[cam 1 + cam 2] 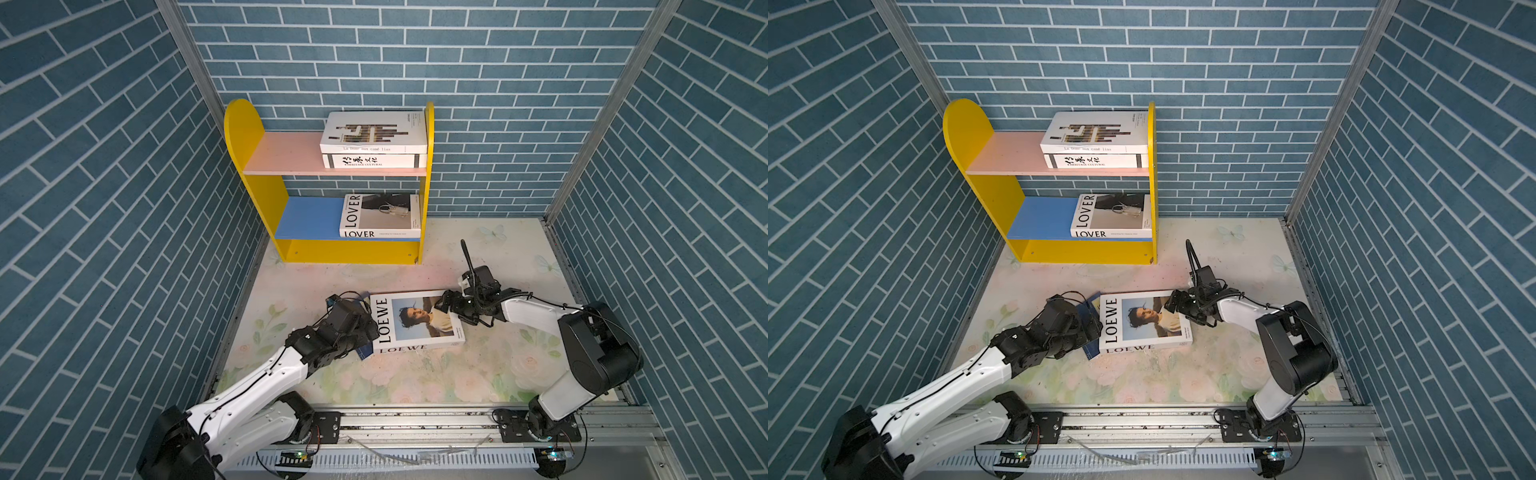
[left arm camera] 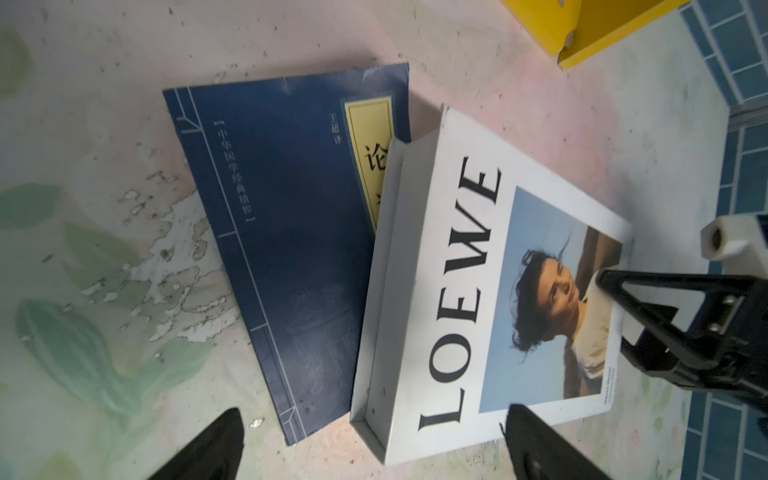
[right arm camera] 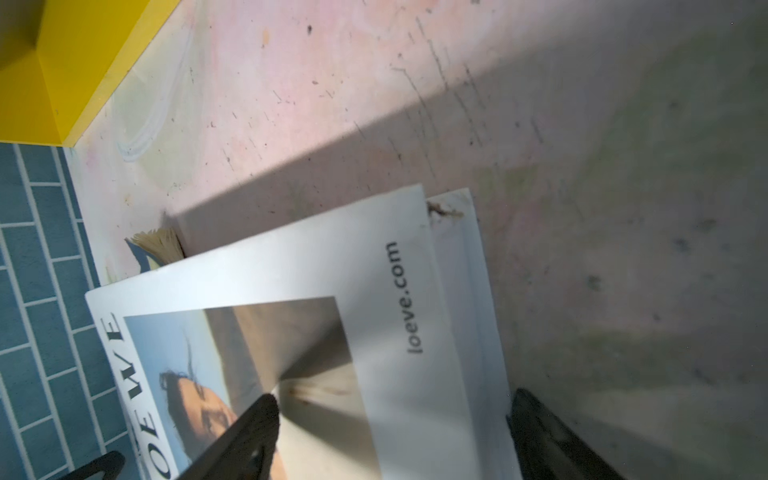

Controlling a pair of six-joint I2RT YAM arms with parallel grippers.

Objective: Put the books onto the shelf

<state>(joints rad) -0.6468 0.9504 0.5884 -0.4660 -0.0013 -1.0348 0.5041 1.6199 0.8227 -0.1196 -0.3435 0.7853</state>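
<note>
Where brick walls meet sits a tabletop — floral.

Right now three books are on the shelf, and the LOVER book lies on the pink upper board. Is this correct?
Not quite. The count is right, but the LOVER book lies on the shelf's blue lower board, not the pink upper board. Both top views show this.
</note>
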